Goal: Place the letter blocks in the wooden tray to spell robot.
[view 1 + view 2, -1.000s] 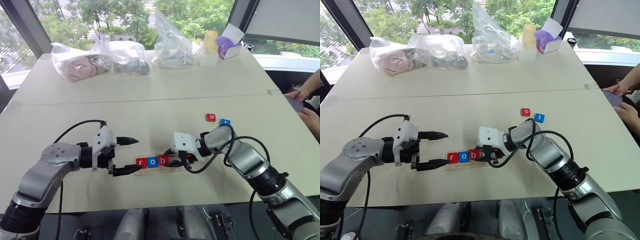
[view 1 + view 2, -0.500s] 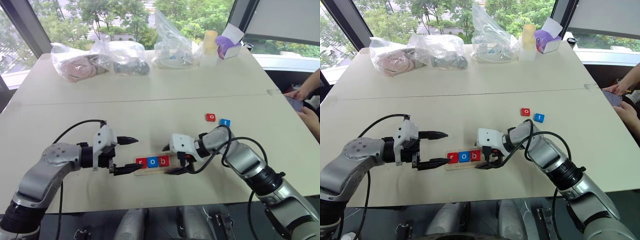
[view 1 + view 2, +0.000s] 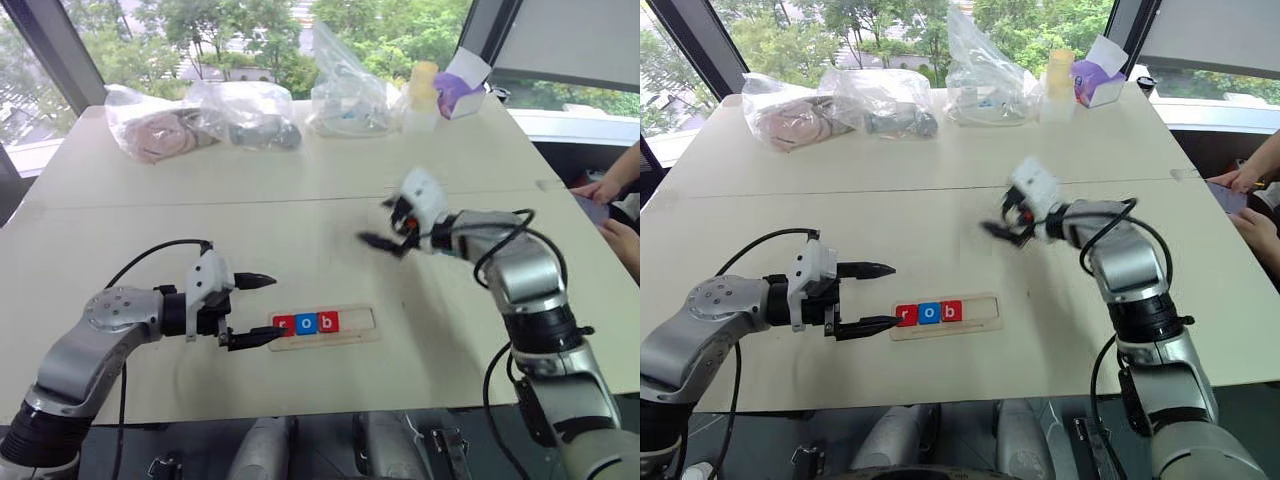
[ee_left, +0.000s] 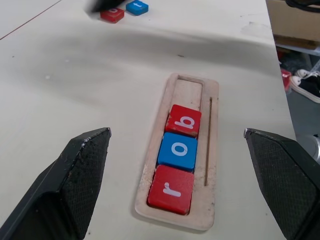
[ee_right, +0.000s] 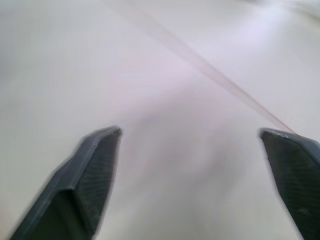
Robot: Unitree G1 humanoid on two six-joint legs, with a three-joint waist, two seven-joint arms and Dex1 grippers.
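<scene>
Left wrist view: the long pale-wood tray with rounded corners (image 4: 210, 150) lies flat on the cream worktop (image 3: 300, 230). Three small square letter blocks sit touching in its slot: red r (image 4: 170, 189), blue o (image 4: 178, 150), red b (image 4: 183, 120). The far end of the slot is bare, judged reserved for the last two letters. A loose red block (image 4: 112, 14) and a loose blue block (image 4: 137, 7) lie side by side well apart from the tray.

Left gripper (image 3: 250, 311) hovers just beside the tray's r end, fingers spread wide, empty, pointing along the tray; likely positioned to brace it.

Right gripper (image 3: 1005, 222) hangs above the worktop, arm extended, fingers wide apart, holding nothing.
</scene>
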